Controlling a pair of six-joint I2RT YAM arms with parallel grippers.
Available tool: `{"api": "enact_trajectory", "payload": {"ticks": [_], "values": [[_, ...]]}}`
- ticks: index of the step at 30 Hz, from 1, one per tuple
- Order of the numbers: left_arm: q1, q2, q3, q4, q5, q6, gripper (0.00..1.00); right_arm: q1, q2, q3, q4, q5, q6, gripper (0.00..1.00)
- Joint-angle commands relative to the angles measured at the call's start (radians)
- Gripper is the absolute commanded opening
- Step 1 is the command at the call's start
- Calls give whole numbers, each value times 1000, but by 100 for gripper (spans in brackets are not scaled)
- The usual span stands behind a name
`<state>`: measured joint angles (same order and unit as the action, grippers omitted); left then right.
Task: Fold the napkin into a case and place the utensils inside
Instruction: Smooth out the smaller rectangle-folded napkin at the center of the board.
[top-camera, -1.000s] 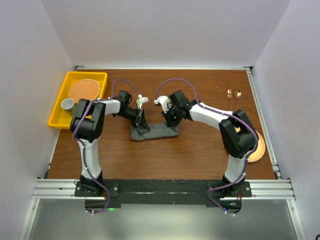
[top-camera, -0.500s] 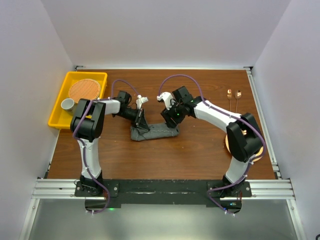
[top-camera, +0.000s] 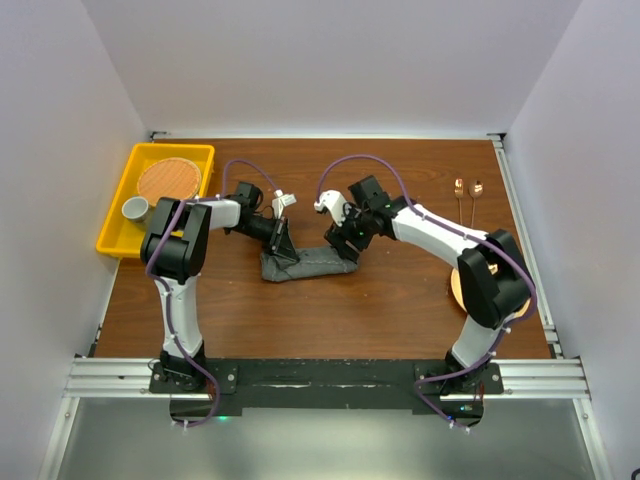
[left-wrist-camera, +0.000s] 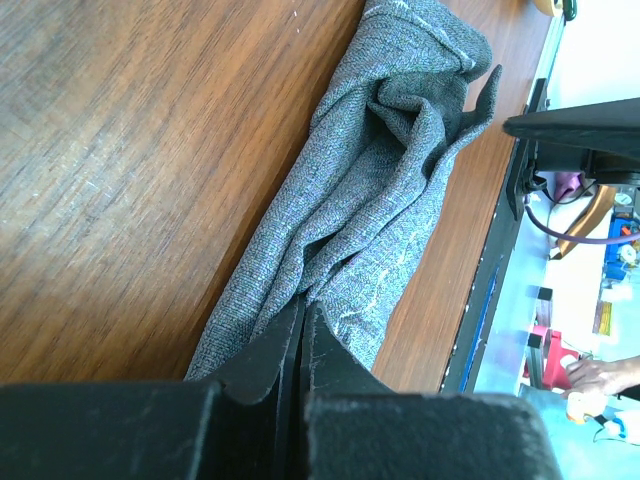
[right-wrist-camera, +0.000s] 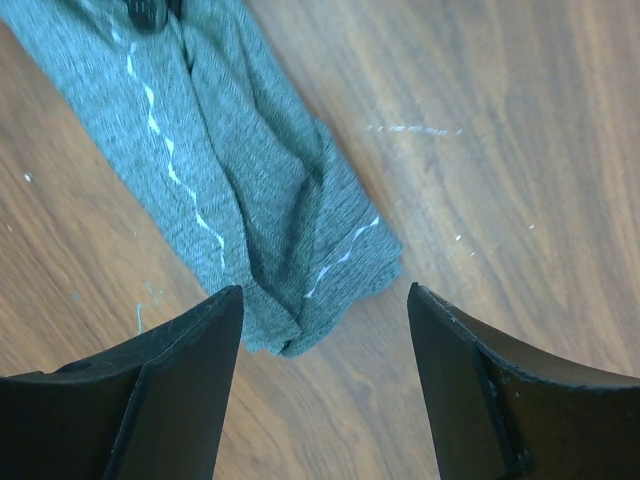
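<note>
The napkin lies bunched into a long narrow rumpled strip at the middle of the table, not a neat case. My left gripper is shut on its left end, and the wrist view shows the tips pinching a fold of the grey cloth. My right gripper hovers open just above the strip's right end, with its fingers standing apart on either side of that end and nothing between them. Two copper utensils lie side by side at the far right of the table.
A yellow tray at the far left holds a round woven mat and a small white cup. An orange plate peeks out from under my right arm's elbow. A raised rail runs along the table's right edge.
My right gripper has opened and let go of the napkin's right end, drawing slightly up and back. Its elbow has swung right. The left gripper has held still.
</note>
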<state>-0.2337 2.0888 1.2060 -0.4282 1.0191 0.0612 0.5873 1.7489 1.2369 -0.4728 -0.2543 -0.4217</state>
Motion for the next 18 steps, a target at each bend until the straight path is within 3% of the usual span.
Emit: {"api": "enact_trajectory", "payload": {"ticks": [1,18], "values": [[0,57,-40,-1,-169,26,0,19,-5,-30,43,39,-60,71],[-1,56,-42,-4,-177,31,0,114,49,-114,252,367,-92,53]]}}
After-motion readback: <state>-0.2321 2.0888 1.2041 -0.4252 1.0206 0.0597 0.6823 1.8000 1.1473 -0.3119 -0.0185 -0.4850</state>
